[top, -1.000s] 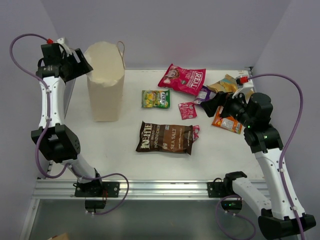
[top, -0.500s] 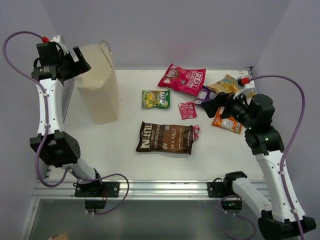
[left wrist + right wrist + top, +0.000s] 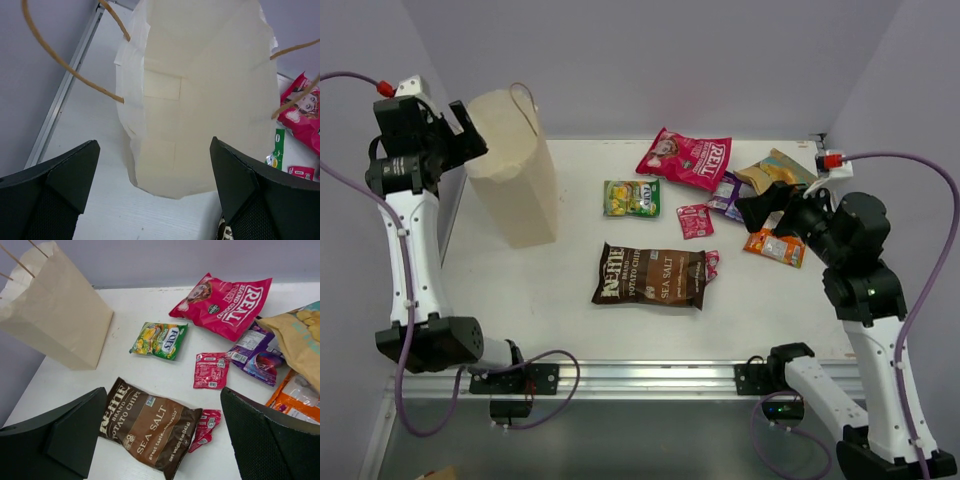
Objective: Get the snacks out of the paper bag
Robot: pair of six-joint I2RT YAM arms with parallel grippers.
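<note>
The cream paper bag (image 3: 512, 170) stands at the back left, leaning to the left. In the left wrist view its open mouth (image 3: 210, 100) shows only bare paper inside. My left gripper (image 3: 463, 138) is open and empty beside the bag's upper left rim, jaws spread wide (image 3: 152, 170). The snacks lie on the table: the brown chip bag (image 3: 652, 276), red-pink bag (image 3: 687, 157), green packet (image 3: 631, 197), small pink packet (image 3: 695, 220), purple packet (image 3: 728, 195), tan-yellow bag (image 3: 775, 170) and orange packet (image 3: 775, 246). My right gripper (image 3: 757, 212) is open and empty above them, on the right side.
A second small pink packet (image 3: 712, 262) pokes out from under the chip bag's right end. Purple walls close in the back and sides. A metal rail (image 3: 620, 375) runs along the table's near edge.
My left arm has risen and swung left, and the paper bag has shifted and leaned left with it. My right arm has lifted and drawn back right.
</note>
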